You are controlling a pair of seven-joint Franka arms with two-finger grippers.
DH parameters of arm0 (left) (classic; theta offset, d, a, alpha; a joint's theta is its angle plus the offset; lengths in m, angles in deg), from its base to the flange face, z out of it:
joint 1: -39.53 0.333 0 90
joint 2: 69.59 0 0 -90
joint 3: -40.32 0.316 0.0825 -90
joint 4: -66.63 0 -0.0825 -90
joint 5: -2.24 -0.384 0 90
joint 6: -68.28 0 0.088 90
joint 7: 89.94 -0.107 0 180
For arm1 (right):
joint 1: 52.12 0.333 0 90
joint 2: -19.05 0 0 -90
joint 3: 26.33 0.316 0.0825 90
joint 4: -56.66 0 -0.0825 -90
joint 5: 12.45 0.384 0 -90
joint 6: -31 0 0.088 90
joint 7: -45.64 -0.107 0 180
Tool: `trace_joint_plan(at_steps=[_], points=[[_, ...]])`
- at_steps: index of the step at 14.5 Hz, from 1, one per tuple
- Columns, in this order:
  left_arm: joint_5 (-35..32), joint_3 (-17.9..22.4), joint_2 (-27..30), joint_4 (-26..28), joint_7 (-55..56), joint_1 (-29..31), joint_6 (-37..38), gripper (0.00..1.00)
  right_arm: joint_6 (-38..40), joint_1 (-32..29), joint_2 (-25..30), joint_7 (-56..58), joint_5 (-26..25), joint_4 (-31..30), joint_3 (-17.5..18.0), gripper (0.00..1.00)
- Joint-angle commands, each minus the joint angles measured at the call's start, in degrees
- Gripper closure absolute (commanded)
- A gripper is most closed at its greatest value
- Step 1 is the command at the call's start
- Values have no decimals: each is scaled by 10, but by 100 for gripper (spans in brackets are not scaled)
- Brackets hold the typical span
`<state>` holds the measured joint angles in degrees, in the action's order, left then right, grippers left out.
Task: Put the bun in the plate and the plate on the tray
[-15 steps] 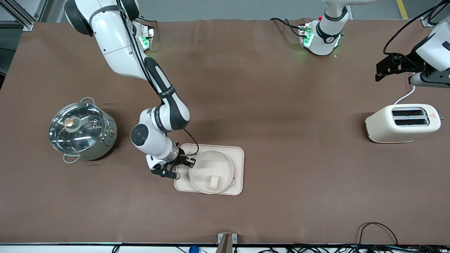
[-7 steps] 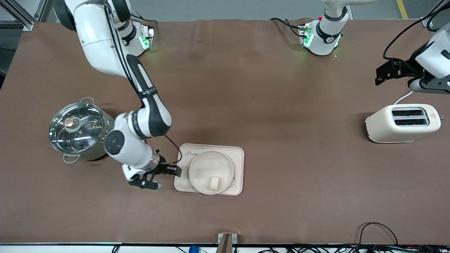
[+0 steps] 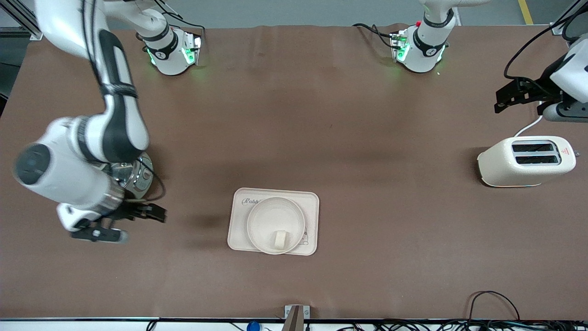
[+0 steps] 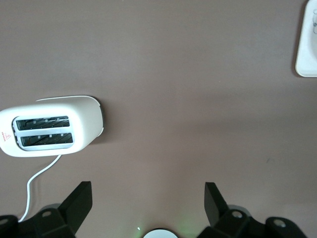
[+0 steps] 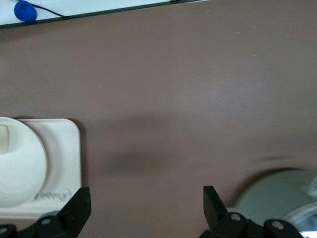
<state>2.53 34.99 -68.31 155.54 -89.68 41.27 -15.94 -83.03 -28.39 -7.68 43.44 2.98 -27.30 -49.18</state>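
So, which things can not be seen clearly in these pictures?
- Pot, front view: mostly hidden under the right arm.
- Plate and bun, right wrist view: cut off by the picture edge.
- Tray, left wrist view: only a corner shows.
- Tray's rabbit drawing, front view: too small.

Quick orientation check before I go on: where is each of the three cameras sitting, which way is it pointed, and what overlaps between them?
Front view: high across the table, facing both bases; shows the bun in the plate on the tray, the pot, both arms.
Left wrist view: looks down past the open left tool at the toaster and a tray corner.
Right wrist view: looks down past the open right tool at tray, plate and pot edge.
Shared: the tray appears in all three.
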Motion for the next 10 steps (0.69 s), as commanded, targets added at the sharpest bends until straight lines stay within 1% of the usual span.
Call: trace_joint_plan(at_steps=[1, 2, 3, 4, 6, 7, 8, 10], points=[[2, -4, 8, -2, 17, 6, 3, 0, 47, 2, 88, 67, -38, -58, -33, 0], [2, -4, 8, -2, 18, 6, 3, 0, 66, 2, 105, 78, -41, -57, -51, 0], [2, -5, 8, -3, 17, 6, 3, 0, 84, 2, 122, 83, -43, -57, -60, 0], [2, -6, 9, -2, 10, 6, 5, 0, 109, 2, 141, 84, -55, -57, -62, 0], [1, -8, 15, 2, 7, 4, 14, 0, 136, 3, 183, 81, -88, -57, -62, 0], [1, -15, 15, 2, 11, 2, 16, 0, 149, 3, 200, 81, -97, -57, -62, 0], [1, -32, 16, 2, 16, 5, 18, 0, 156, 3, 217, 83, -102, -56, -62, 0], [1, -36, 16, -1, 6, 6, 20, 0, 180, 10, 242, 78, -111, -52, -56, 0]])
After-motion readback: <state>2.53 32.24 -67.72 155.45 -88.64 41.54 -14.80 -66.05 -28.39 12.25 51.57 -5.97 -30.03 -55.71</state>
